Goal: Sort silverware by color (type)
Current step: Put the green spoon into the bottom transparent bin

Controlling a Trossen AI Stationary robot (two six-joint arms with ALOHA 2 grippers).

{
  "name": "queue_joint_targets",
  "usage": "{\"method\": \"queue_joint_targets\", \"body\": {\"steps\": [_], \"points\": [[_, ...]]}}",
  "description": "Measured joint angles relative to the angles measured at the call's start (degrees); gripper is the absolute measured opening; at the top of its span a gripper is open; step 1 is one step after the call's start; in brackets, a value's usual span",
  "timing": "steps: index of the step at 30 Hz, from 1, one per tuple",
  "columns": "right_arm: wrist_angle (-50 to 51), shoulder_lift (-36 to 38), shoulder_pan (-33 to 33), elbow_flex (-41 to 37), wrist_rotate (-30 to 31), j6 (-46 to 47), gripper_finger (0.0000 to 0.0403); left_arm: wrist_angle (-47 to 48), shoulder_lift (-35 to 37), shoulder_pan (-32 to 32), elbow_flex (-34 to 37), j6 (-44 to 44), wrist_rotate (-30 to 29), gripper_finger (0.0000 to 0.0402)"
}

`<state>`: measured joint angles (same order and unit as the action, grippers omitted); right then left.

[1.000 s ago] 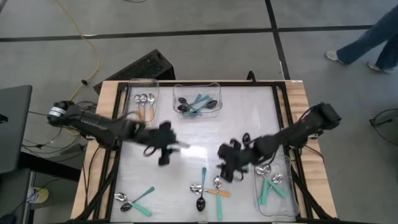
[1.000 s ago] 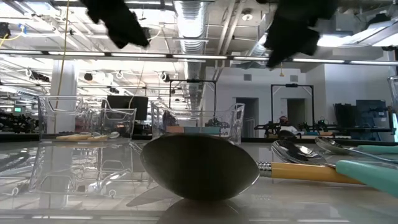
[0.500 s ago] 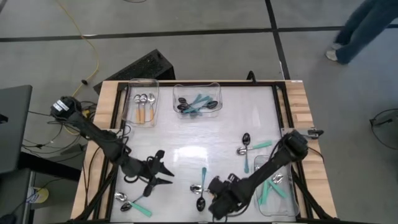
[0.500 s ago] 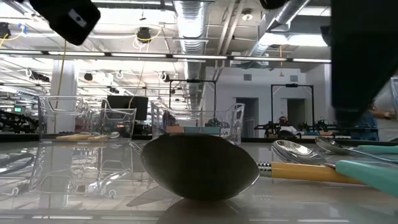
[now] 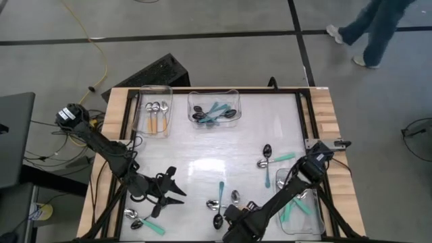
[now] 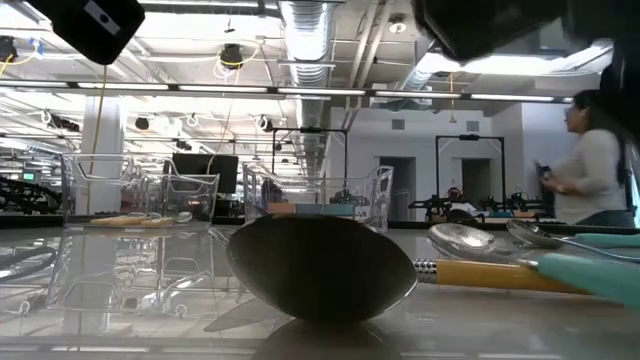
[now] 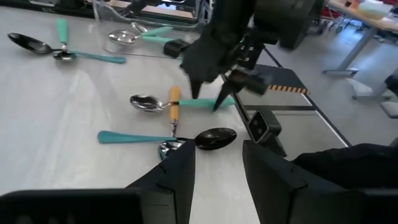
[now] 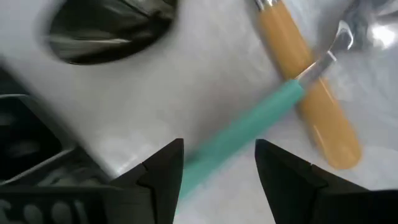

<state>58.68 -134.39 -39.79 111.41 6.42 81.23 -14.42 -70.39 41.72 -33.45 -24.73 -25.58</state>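
Several spoons lie in a cluster near the table's front centre: a dark-bowled spoon (image 5: pixel 217 220), an orange-handled spoon (image 5: pixel 237 203) and a teal-handled spoon (image 5: pixel 221 191). My right gripper (image 5: pixel 233 227) hangs open over this cluster, pointing down. Its fingers stand on either side of a teal handle (image 8: pixel 249 127), beside the orange handle (image 8: pixel 306 84). Whether they touch it does not show. My left gripper (image 5: pixel 177 190) is open with nothing between its fingers, left of the cluster and pointing toward it. In the low view the dark bowl (image 6: pixel 320 270) fills the foreground.
Two more spoons (image 5: pixel 137 219) lie front left and two (image 5: pixel 267 159) at the right. Clear bins hold spoons: orange-handled ones at far left (image 5: pixel 154 112), teal dark-bowled ones at far centre (image 5: pixel 214 112), and teal ones at the right front (image 5: pixel 298 206). A person walks beyond the table.
My right gripper has swung toward the table's near edge, sunk and tipped to point down over the front spoon cluster. My left gripper has drawn back toward the near left. Both stayed open. No spoon has moved.
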Motion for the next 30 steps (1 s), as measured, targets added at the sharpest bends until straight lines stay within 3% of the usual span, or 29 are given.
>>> {"method": "queue_joint_targets", "body": {"steps": [11, 15, 21, 30], "points": [[-0.25, 0.03, 1.68, -0.22, 5.26, -1.07, 0.0216, -0.13, 0.00, 0.72, 0.00, -1.04, -0.57, 0.0118], [-1.67, 0.10, 2.49, -2.09, 7.41, -1.07, 0.0180, -0.10, 0.00, 0.74, 0.00, -1.05, -0.62, 0.0118], [0.13, 0.15, 3.07, -2.21, 10.10, -1.80, 0.0070, -0.04, 0.00, 0.72, -0.02, -1.24, -0.60, 0.0118], [5.08, 6.42, 4.48, -2.31, 17.60, -3.61, 0.0068, -0.02, 0.00, 0.74, -0.02, -0.90, -0.60, 0.0118]]}}
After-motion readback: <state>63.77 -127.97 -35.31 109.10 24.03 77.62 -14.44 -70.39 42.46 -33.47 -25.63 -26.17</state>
